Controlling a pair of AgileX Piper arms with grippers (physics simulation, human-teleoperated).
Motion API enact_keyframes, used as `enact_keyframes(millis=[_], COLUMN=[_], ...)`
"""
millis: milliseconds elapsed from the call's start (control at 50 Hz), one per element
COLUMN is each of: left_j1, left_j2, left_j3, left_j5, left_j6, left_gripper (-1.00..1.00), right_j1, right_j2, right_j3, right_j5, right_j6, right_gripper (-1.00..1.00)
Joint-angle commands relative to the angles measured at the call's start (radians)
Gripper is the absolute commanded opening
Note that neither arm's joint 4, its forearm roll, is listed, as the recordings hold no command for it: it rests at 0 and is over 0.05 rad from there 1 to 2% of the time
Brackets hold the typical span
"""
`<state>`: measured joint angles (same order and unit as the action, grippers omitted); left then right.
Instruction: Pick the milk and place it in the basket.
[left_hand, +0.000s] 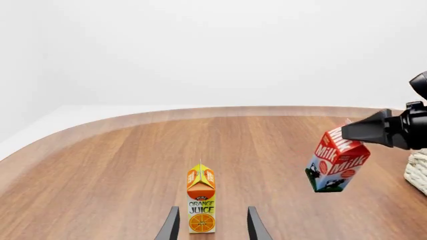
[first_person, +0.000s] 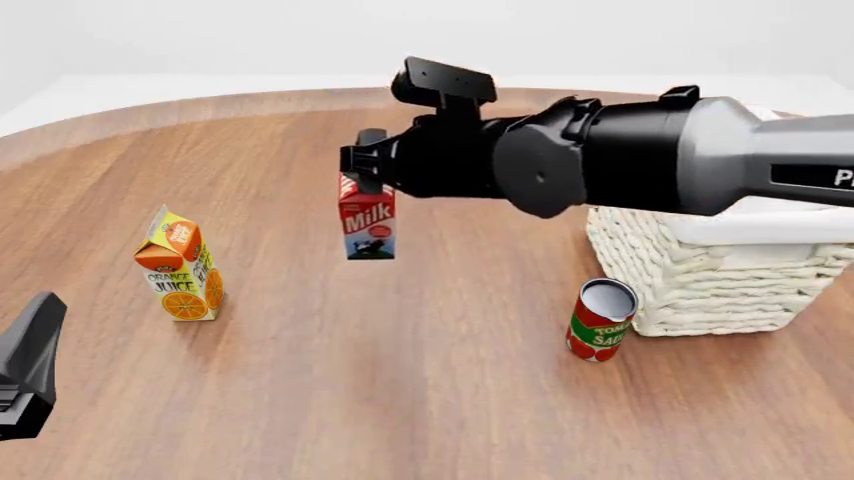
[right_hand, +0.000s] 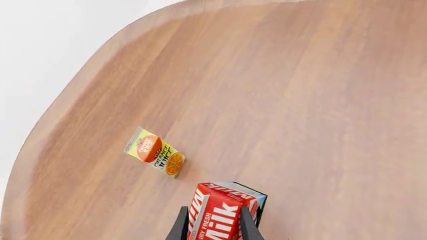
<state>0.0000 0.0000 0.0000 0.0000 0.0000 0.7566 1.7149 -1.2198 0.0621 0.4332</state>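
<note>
- My right gripper is clamped on the milk, tilted, hanging in the air above the wooden table.
- Basket sits off to the right, partly hidden by my arm.
- Left gripper spread wide, holding nothing, facing the juice carton.
- Plain white surroundings.

The right end effector is clamped on the milk, lifted above the tabletop; the left end effector rests low with fingers parted.
</note>
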Motion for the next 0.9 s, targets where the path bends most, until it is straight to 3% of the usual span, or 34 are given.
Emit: enact_keyframes(millis=[20,380,900], left_j1=[0.000,0.000,0.000], left_j2=[0.000,0.000,0.000], left_j3=[0.000,0.000,0.000], left_j5=[0.000,0.000,0.000], left_j6=[0.000,0.000,0.000], left_gripper=[1.00,1.00,1.00], right_j1=[-0.034,-0.085,-0.206], right_j2=[-0.111,-0.242,-0.446], right_j3=[0.054,0.140,0.209], right_j5=[-0.018,-0.016,0.033], right_j6=[-0.015,-0.006,-0.065], right_gripper=[-1.00,-1.00,-1.00])
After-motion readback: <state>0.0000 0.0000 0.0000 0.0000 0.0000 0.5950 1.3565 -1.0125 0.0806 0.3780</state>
